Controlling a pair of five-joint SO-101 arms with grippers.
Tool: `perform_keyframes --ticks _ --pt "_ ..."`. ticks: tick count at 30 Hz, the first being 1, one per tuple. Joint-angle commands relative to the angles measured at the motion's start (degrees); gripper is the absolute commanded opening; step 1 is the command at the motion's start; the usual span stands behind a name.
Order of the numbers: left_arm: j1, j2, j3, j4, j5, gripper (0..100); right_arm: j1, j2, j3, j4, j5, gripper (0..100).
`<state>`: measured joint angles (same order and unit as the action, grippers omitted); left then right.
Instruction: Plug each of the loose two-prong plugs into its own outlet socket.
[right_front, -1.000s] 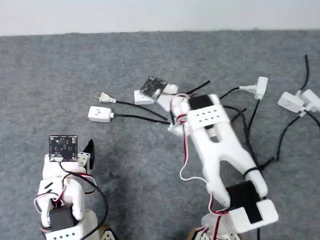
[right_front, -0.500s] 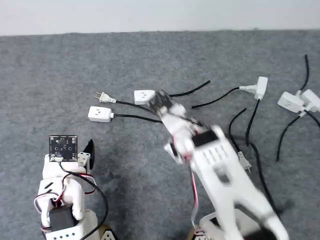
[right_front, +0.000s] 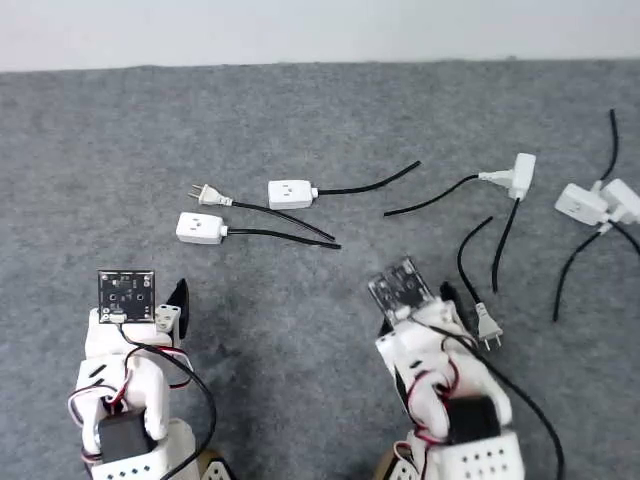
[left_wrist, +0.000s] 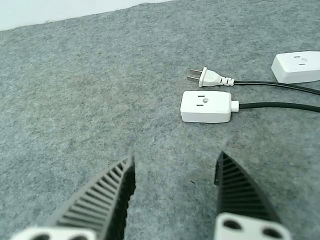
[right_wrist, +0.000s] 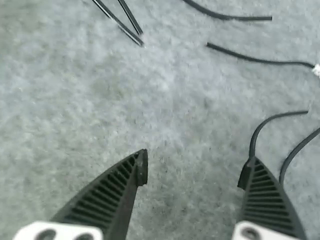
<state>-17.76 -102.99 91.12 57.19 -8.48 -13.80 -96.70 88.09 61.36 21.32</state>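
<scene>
Ahead of the spread left claw (left_wrist: 176, 159) lie a loose plug (left_wrist: 207, 78) and socket (left_wrist: 206, 106), apart from it; right claw (right_wrist: 196, 159) gapes, cables (right_wrist: 240, 19) beyond.

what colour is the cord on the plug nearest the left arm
The cord is black, the plug white; clearest in the left wrist view.
</scene>
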Motion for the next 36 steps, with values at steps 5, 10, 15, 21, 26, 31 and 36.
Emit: perform_keyframes --ticks 5,10,15,21,26,31,36 --pt "0.53 -0.18 -0.48 -1.85 -0.53 25 6.99 -5.32 5.89 0.48 -0.26 30.3" --pt "0.53 -0.18 -0.40 -1.85 -0.53 25 9.27 -7.25 8.35 1.01 -0.26 30.3" --pt "0.53 -0.18 0.40 -2.90 -0.53 25 9.36 -6.90 8.35 4.18 -0.18 30.3" --pt "0.62 -0.18 1.10 -3.96 -0.35 25 9.36 -7.16 8.35 13.93 0.09 30.3" --pt "0.62 -0.18 1.19 -3.96 -0.26 25 9.01 -7.16 8.35 13.85 0.09 30.3" --pt "0.62 -0.18 2.59 -6.86 -0.09 25 9.01 -7.16 8.35 13.85 0.09 30.3" --pt "0.62 -0.18 3.30 -8.79 1.32 25 9.01 -7.16 8.35 13.85 0.09 30.3"
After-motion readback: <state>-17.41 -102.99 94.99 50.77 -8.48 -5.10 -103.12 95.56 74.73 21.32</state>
